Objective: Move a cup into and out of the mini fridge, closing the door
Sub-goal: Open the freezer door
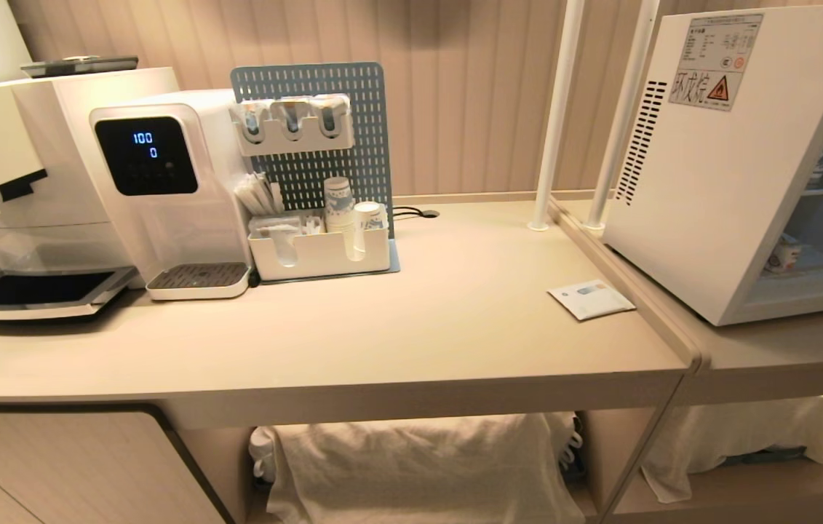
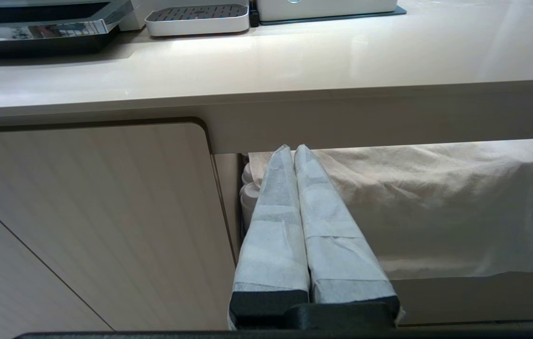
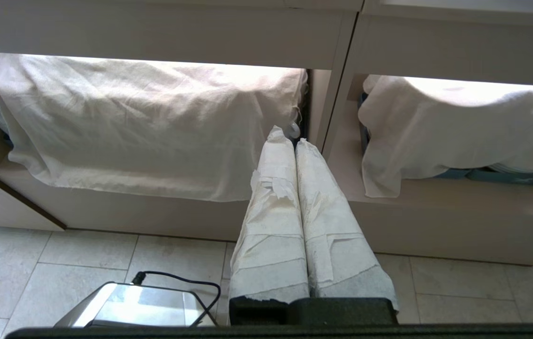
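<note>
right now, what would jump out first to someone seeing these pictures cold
The white mini fridge dominates the right of the head view, on the lower counter, with the small cup visible on its bottom shelf. Left of it on the main counter stands a water dispenser with a lit black screen, beside a blue pegboard organizer holding paper cups. Both the left gripper and right gripper are shut, below counter height, facing cloth-draped shelves.

Warm, bright, even light; sharp views; glare on under-counter cloths [image 3: 143, 122].
</note>
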